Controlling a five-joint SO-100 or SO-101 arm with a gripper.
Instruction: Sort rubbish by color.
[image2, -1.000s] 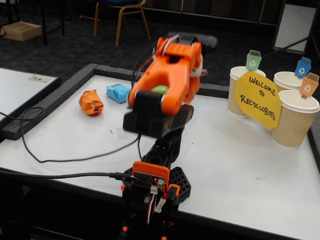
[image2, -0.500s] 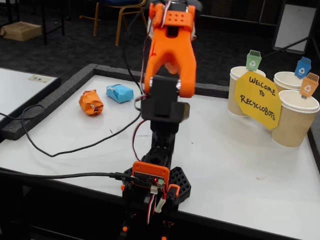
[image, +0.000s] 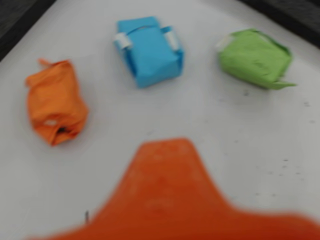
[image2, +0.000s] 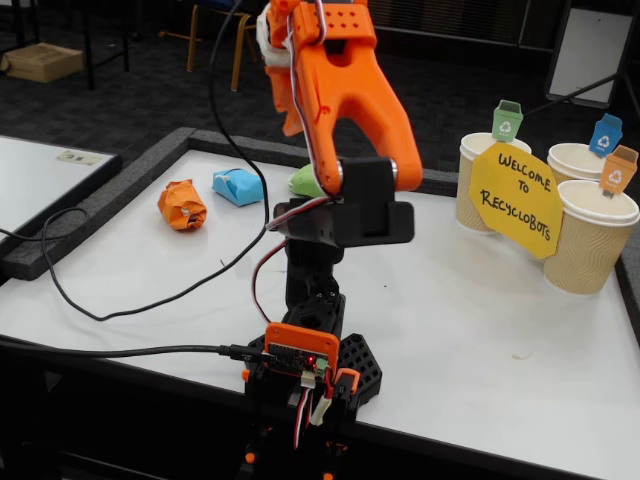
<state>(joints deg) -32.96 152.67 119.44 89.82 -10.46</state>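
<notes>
arm raised higher, orange wad (image: 54, 109), blue wad (image: 150, 51) beyond fingers (image: 167, 170)

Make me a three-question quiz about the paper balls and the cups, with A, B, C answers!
1. In the wrist view, which wad lies between the other two?
A. orange
B. blue
C. green

2. How many cups stand on the table in the fixed view?
A. one
B. three
C. five

3. Is the robot holding a wad?
A. yes, the blue one
B. yes, the orange one
C. no, all three lie on the table

Answers:
1 B: the blue wad sits with the orange wad to its left and the green wad to its right.
2 B: three cups cluster behind the yellow sign.
3 C: every wad rests on the table, apart from the gripper at the bottom edge of the wrist view.
</notes>
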